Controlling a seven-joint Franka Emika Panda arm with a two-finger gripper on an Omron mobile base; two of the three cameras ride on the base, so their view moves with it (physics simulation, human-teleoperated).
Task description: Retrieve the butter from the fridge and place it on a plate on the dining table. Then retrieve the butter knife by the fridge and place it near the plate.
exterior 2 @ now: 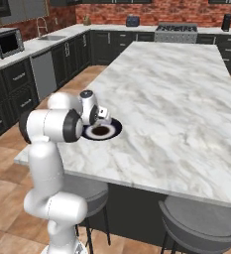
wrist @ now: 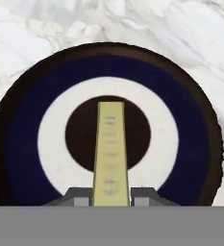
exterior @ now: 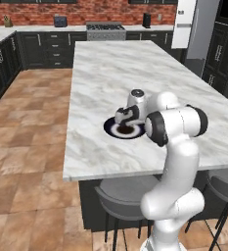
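The gripper (wrist: 111,198) hangs over the plate (wrist: 190,144) near the table's (exterior: 135,68) 6 o'clock edge, fingers (wrist: 77,196) clamped on the butter (wrist: 111,153), which points toward 12 across the plate's centre.

A home kitchen: beyond the gripper (exterior: 126,119) runs a marble island (exterior: 135,73), then a gas range (exterior: 105,31), dark cabinets (exterior: 47,49), red brick wall (exterior: 37,12); far left, apparently a sink (exterior 2: 50,37) and microwave (exterior 2: 7,43).
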